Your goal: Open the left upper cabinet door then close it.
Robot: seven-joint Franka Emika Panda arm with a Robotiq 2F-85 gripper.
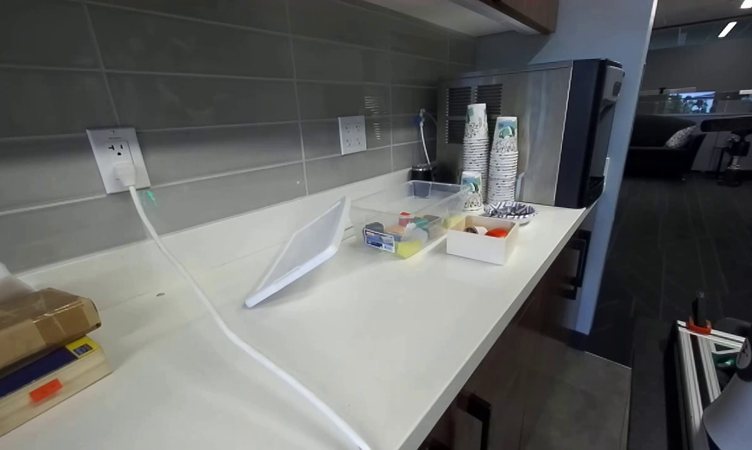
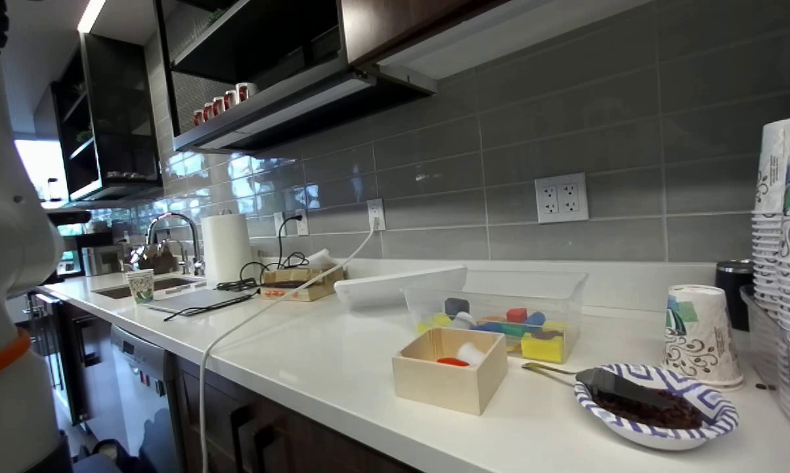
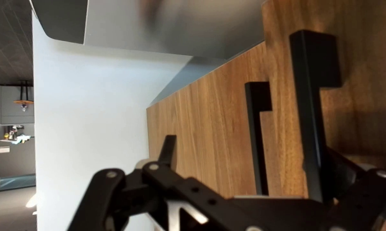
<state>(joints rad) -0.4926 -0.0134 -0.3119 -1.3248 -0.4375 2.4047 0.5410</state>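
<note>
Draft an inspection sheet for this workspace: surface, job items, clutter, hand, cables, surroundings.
Surface: white counter, in use.
Job items: near cabinet door looks ajar, with near handle; far door with far handle. Which is left: cannot tell.
Clutter: clear bin of coloured blocks, wooden box, patterned bowl, stacked cups.
Hand: open, near handle seemingly between its jaws.
Cables: white cord runs from wall outlet over the counter's front edge; black cables tangled near paper roll.
Surroundings: steel machine along the counter, dark couch beyond.
</note>
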